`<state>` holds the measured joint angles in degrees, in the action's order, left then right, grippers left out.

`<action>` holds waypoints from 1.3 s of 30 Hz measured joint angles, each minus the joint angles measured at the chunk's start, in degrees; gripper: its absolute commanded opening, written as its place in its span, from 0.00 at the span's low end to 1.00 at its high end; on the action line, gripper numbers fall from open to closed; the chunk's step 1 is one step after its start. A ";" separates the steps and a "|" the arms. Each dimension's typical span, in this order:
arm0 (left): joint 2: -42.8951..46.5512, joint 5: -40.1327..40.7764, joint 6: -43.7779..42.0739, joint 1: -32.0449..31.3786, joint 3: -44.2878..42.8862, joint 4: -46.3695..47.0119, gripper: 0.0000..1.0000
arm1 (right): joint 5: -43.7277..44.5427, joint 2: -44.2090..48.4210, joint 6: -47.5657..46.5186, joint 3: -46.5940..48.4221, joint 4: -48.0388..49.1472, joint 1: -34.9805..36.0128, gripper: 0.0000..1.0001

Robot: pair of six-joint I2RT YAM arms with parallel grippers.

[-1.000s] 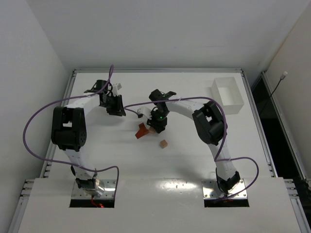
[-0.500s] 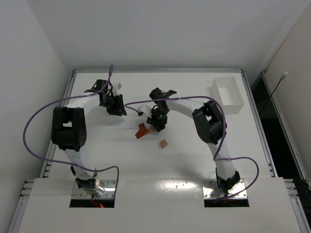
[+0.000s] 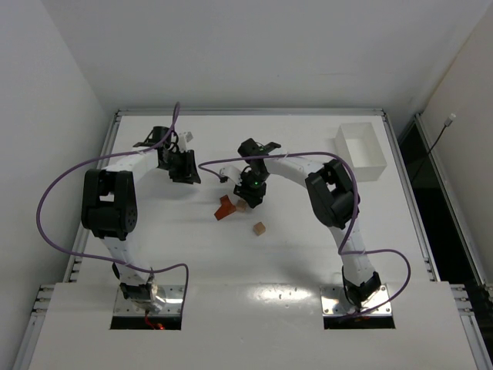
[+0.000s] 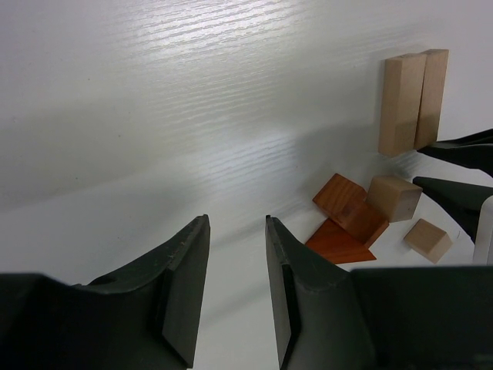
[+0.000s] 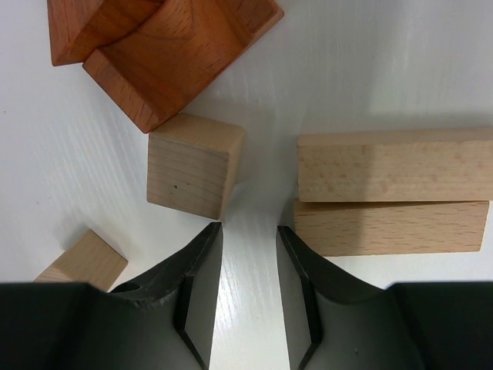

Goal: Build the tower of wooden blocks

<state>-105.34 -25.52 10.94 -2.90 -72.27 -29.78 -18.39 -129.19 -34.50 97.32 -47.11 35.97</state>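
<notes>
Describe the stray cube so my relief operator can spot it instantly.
On the white table, find the block cluster under the right gripper near the middle. The stray cube sits alone on the cluster's near side, toward the arm bases. It is pale tan and touches nothing, unlike the reddish-brown pieces piled together.

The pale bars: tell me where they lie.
The two pale bars lie side by side on the right of the right wrist view, just beyond the right gripper, with the pale cube to their left.

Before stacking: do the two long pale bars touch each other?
Touching. Right wrist view: upper bar and lower bar lie edge to edge, no gap.
</notes>
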 measured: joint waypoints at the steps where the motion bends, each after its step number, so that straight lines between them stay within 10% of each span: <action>1: 0.00 0.00 0.00 0.00 0.00 0.00 0.32 | 0.02 0.00 0.00 0.00 0.00 0.00 0.32; 8: 0.00 0.00 0.07 0.00 0.00 0.00 0.32 | -0.17 -0.07 -0.79 -0.17 -0.59 0.20 0.00; 21: 0.00 0.11 0.13 0.00 0.00 0.11 0.28 | -1.40 14.95 -0.48 -15.76 0.35 5.11 0.00; 39: 9.42 13.42 5.81 -0.13 6.25 2.05 0.16 | 29.16 17.14 40.00 -14.29 9.81 0.44 0.00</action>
<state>-95.92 -12.10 16.75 -3.03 -66.02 -27.73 10.76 -112.05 5.50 83.02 -37.30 36.40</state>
